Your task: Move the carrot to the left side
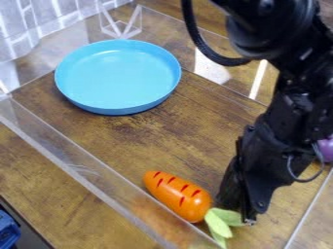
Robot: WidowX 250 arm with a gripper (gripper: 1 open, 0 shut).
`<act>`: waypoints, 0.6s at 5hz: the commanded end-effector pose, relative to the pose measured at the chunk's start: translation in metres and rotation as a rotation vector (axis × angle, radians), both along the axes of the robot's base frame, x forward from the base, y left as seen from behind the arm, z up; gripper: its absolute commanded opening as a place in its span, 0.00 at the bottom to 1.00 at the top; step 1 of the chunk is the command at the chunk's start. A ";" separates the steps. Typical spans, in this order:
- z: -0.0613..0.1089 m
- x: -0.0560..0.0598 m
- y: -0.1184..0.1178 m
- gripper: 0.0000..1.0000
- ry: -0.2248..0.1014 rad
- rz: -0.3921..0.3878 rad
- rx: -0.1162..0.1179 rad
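Observation:
The orange carrot (176, 195) with dark stripes lies on the wooden table near the front edge, its tip pointing left. Its light green leafy top (224, 223) sits at the lower right, right at my fingertips. My black gripper (240, 216) comes down steeply from above and to the right. Its fingers are shut together on the leafy top, and the carrot's body rests on the wood.
A blue plate (117, 76) lies at the back left. A clear plastic wall (78, 160) runs diagonally along the front left of the table. A bit of a purple eggplant (325, 148) shows behind the arm at the right edge.

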State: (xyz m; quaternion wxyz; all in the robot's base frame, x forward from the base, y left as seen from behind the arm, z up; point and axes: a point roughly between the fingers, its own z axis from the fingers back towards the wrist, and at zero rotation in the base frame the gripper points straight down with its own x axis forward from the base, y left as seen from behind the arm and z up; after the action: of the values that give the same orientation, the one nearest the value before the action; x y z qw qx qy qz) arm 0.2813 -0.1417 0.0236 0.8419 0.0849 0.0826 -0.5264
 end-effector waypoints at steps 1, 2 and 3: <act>0.010 0.022 0.002 1.00 -0.053 0.002 -0.013; 0.012 0.026 0.001 1.00 -0.056 0.017 -0.007; 0.013 0.030 -0.001 1.00 -0.060 0.035 0.001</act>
State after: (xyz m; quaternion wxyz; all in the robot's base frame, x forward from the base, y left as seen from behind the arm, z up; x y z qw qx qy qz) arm 0.3007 -0.1440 0.0226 0.8467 0.0982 0.0832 -0.5163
